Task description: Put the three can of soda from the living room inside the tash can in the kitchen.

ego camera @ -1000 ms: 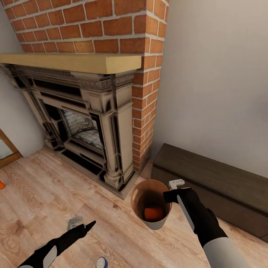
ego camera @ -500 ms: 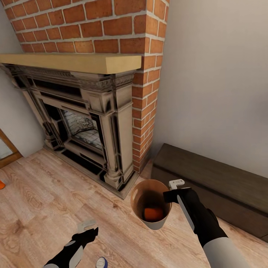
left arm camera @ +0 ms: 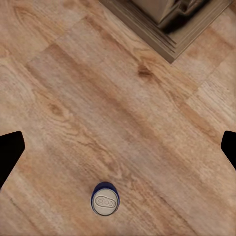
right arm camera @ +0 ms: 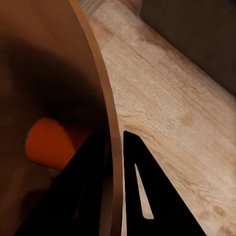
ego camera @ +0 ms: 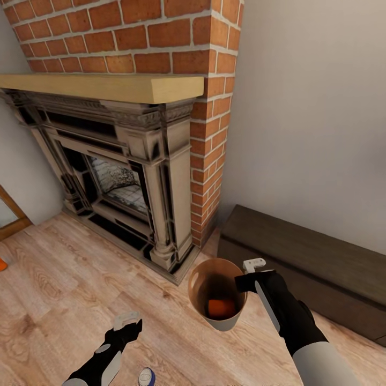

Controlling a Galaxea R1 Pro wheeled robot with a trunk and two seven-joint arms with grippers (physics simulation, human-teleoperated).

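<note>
My right gripper point(ego camera: 245, 281) is shut on the rim of the tash can point(ego camera: 228, 321), a pale grey bin with an orange-brown inside, and holds it above the wood floor. The right wrist view shows the fingers point(right arm camera: 135, 167) pinching the bin wall point(right arm camera: 54, 69), one inside and one outside. An orange soda can point(ego camera: 221, 307) lies at the bin's bottom point(right arm camera: 46, 143). A dark blue soda can point(ego camera: 146, 377) stands upright on the floor at the frame's lower edge. My left gripper point(ego camera: 128, 324) hovers above the floor beside the blue can point(left arm camera: 104, 202), fingers point(left arm camera: 10, 153) wide open and empty.
The brick-topped ornate fireplace point(ego camera: 123, 177) stands ahead to the left, and its base point(left arm camera: 167, 29) lies close to the left gripper. A long low dark bench point(ego camera: 311, 268) runs along the right wall. A small orange thing point(ego camera: 2, 264) is cut off at the left edge.
My left arm has swung right, toward the blue can, and its gripper has turned. The right arm and bin have held still. The view has shifted slightly.
</note>
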